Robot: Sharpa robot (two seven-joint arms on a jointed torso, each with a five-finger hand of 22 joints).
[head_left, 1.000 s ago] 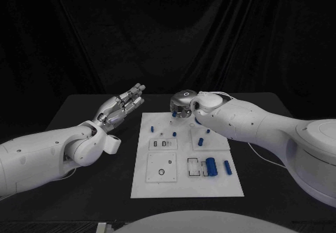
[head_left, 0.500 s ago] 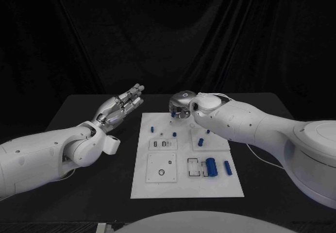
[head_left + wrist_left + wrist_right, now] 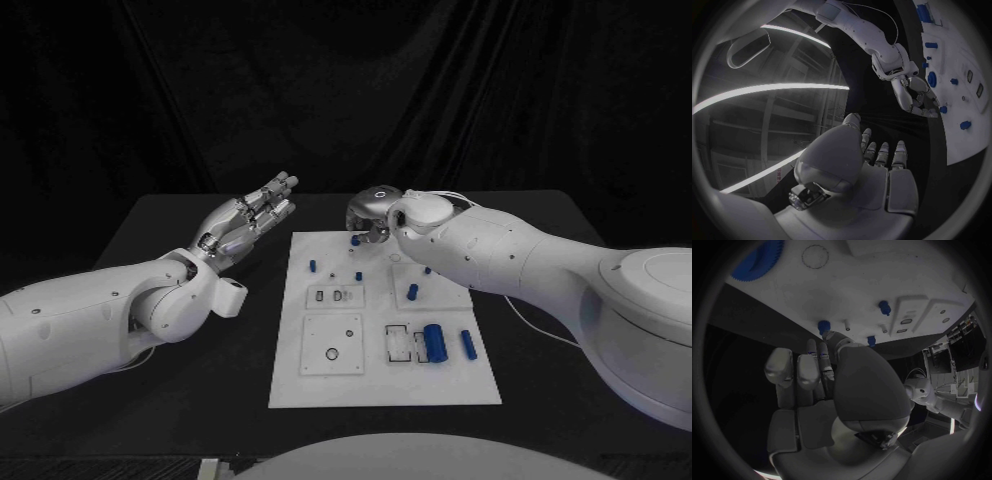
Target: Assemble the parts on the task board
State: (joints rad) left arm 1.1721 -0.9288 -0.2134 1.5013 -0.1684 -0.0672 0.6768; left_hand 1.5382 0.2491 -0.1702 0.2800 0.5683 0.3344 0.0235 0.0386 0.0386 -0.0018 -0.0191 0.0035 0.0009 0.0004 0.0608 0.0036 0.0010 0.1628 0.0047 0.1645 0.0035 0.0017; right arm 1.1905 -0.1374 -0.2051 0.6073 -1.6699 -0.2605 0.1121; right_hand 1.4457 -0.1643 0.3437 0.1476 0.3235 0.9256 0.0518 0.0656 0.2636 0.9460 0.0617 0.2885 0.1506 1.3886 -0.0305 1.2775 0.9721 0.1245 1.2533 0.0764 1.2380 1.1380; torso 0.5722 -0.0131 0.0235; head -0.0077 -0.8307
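In the head view, we locate the white rectangular task board (image 3: 387, 322) at the middle of the black table (image 3: 173, 240), its long axis running away from the robot. The silver right hand (image 3: 375, 215) sits over the board's far edge, directly above a small blue peg-like part (image 3: 356, 240); it is clearly the nearer hand. We cannot tell from here whether its fingers pinch the peg. The silver left hand (image 3: 248, 222) hovers off the board's left side, fingers straight and spread, holding nothing.

In the left wrist view, the right hand (image 3: 912, 95) has its fingers curled down toward a blue part (image 3: 942, 109) at the board edge (image 3: 954, 135).

In the right wrist view, the fingertips (image 3: 831, 338) lie just beside a blue peg (image 3: 823, 327); contact is uncertain. We judge the coming move to be short and downward.
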